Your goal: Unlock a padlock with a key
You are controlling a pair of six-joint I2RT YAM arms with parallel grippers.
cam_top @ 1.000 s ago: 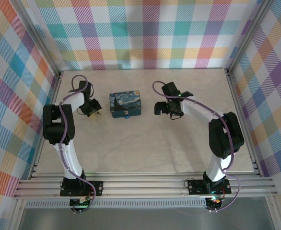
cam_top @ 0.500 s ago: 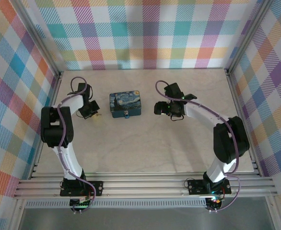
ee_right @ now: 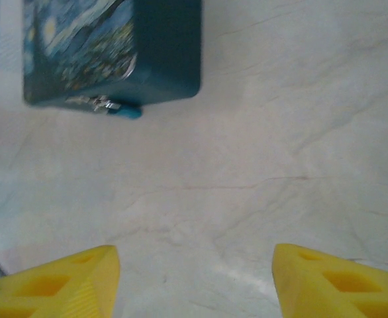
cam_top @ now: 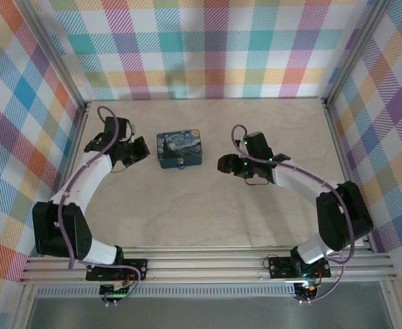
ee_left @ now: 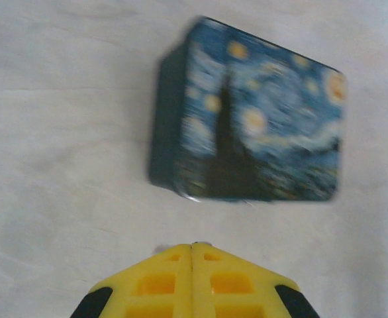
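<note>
Touching the tin point(ee_right: 171, 53), padlock point(ee_right: 125, 110) lies beyond right fingers point(ee_right: 61, 278).

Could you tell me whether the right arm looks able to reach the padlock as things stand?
Probably yes: bare table lies between the open right tool and the padlock on the tin.

Top view's bright and even, soft diffuse light, only faint shadows on the pale tabletop point(cam_top: 208, 212). Both wrist cams are pretty mushy though: the starry-night tin point(ee_left: 247, 112) is smeared with motion blur, edges and painted details all soft.
</note>
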